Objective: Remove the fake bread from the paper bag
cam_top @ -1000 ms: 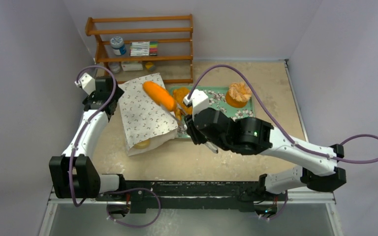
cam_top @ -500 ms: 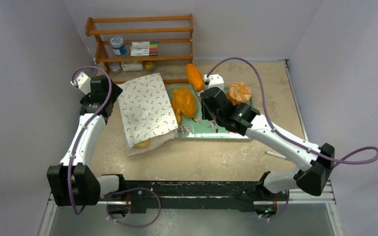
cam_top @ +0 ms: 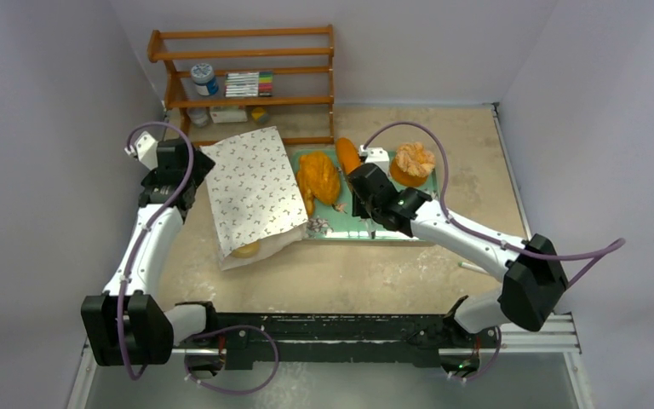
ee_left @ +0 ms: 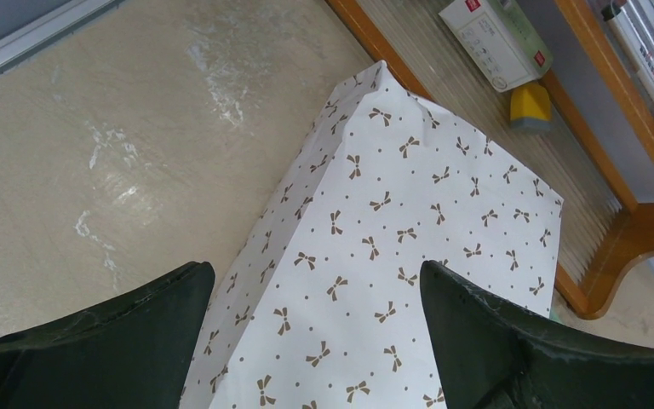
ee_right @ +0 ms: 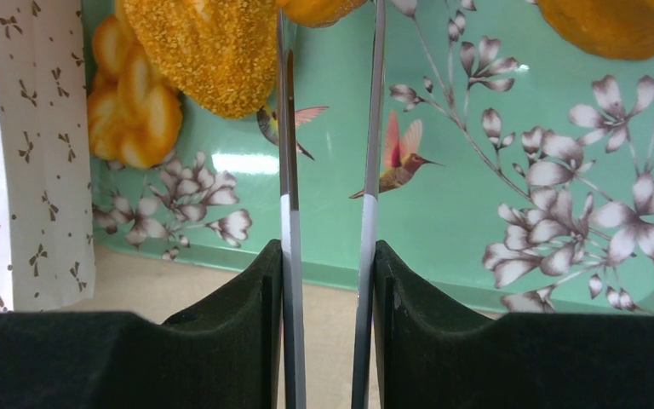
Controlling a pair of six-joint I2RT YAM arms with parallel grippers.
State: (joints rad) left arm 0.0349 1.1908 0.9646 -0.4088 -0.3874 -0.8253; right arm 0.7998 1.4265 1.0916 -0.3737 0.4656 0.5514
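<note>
While the right end effector (ee_right: 329, 34) pinches the long smooth loaf (cam_top: 347, 155) between its 2 thin blades, that loaf hangs over the far rim of the green floral tray (cam_top: 345, 228). Its long axis runs far to near, with the far end tipped slightly left and reaching past the rim.

On the tray's left half lies the broad lumpy loaf (cam_top: 318, 177), also lengthwise far to near. A ridged orange-and-yellow piece (ee_right: 132, 102) touches its near-left side. At the tray's far right corner sits the ruffled round pastry (cam_top: 413, 160).

Just left of the tray, the paper bag (cam_top: 251, 187) lies flat on the counter (cam_top: 477, 153), its right edge against the tray's left rim. The bag's long axis runs far to near, leaning a little. Its folded closed end points away, and its mouth faces the near side by the tray's near left corner. A pale yellow piece (cam_top: 244, 250) shows in that mouth.

Farther left of the tray, the left end effector (ee_left: 313, 273) is spread wide and empty above the bag's closed end.
</note>
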